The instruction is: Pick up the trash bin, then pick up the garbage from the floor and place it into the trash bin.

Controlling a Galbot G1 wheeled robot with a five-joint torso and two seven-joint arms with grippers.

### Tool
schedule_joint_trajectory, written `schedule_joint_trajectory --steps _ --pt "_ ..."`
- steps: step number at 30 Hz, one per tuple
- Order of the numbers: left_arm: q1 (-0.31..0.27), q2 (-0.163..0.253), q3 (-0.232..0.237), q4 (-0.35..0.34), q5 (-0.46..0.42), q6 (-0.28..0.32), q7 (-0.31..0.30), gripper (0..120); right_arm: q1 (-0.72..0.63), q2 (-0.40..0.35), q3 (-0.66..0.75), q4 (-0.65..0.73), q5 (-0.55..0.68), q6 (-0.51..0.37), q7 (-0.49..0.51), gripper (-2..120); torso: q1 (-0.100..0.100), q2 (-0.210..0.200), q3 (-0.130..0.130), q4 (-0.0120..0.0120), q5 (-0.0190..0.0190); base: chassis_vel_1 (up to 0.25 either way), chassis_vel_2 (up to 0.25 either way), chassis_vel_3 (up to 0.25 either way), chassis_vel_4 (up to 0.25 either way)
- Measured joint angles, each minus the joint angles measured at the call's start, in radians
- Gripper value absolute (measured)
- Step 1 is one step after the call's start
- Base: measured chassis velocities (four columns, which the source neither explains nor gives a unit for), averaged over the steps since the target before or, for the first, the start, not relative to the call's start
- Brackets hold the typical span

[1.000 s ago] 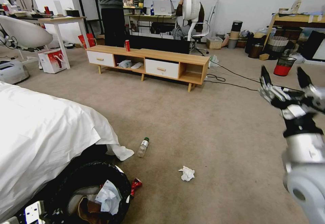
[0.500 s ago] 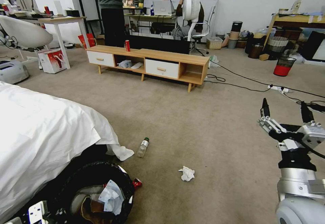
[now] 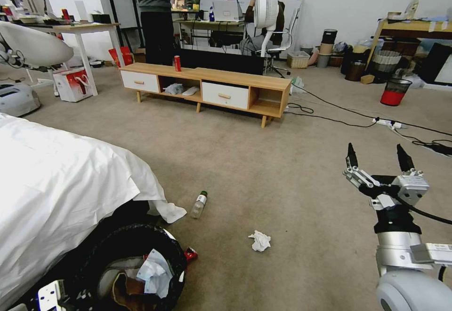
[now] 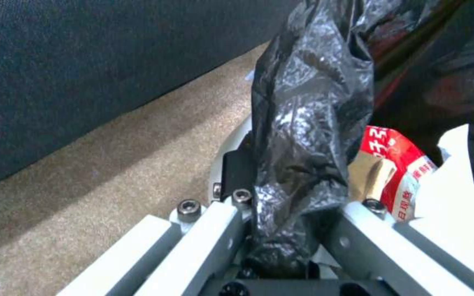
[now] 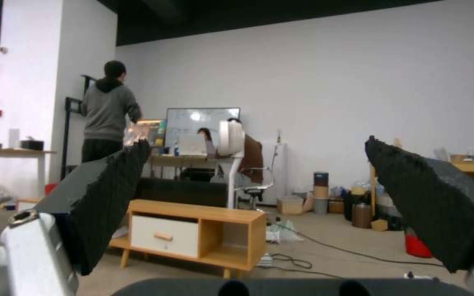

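Bin in hand, floor litter next

The left gripper (image 4: pixel 281 230) pinches the trash bin (image 3: pixel 136 273) rim at lower left; the bottle (image 3: pixel 198 204) and tissue (image 3: pixel 259 241) lie on the carpet mid-floor; the right gripper (image 3: pixel 376 160), jaws spread, must descend onto one.

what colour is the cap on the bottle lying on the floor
Green, on the clear bottle; best seen in the head view.

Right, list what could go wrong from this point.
The left gripper seems clamped mostly on the trash bin's crinkled black liner; the liner might tear or slip. The tissue and bottle lie on carpet, well apart from the open right gripper; a low reach may scrape. The crushed can sits against the bin and could be missed.
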Motion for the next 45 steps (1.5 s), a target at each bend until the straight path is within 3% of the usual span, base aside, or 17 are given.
schedule_joint_trajectory --steps 21,45 --pt "0.015 0.002 -0.008 0.004 -0.005 -0.005 -0.003 0 0.007 -0.017 -0.044 -0.069 -0.017 0.083 -0.07 100 0.0 0.0 0.0 -0.0001 0.0 0.0 0.0 0.0 0.0" --pt "0.009 -0.008 -0.014 0.005 0.007 -0.011 0.005 0 0.017 -0.03 -0.062 -0.092 -0.017 0.08 -0.071 100 0.0 0.0 0.0 0.0 0.0 0.0 0.0 0.0 0.0"
